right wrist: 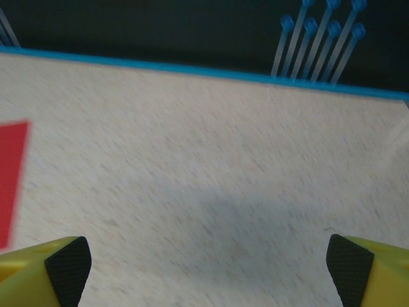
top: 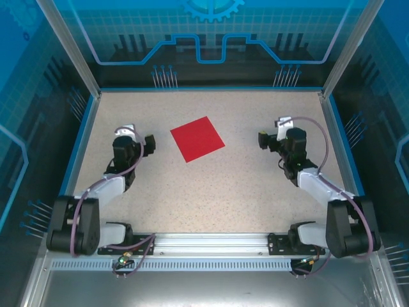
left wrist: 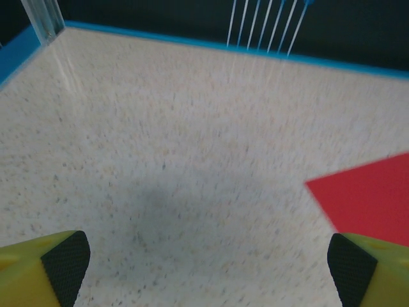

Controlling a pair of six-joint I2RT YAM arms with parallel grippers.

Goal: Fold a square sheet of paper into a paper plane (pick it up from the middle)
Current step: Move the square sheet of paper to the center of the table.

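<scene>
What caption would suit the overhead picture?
Left gripper and right gripper, both open, flank a flat red paper on the table.

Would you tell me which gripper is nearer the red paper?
Left. The left gripper sits just left of the square sheet of paper; the right gripper stands farther off to its right.

a robotics lab test cell: speckled table (top: pixel 211 198) with a blue rim, aluminium frame posts (top: pixel 68 48), blue printed wall panels (top: pixel 211 32), a mounting rail (top: pixel 211 242).
</scene>
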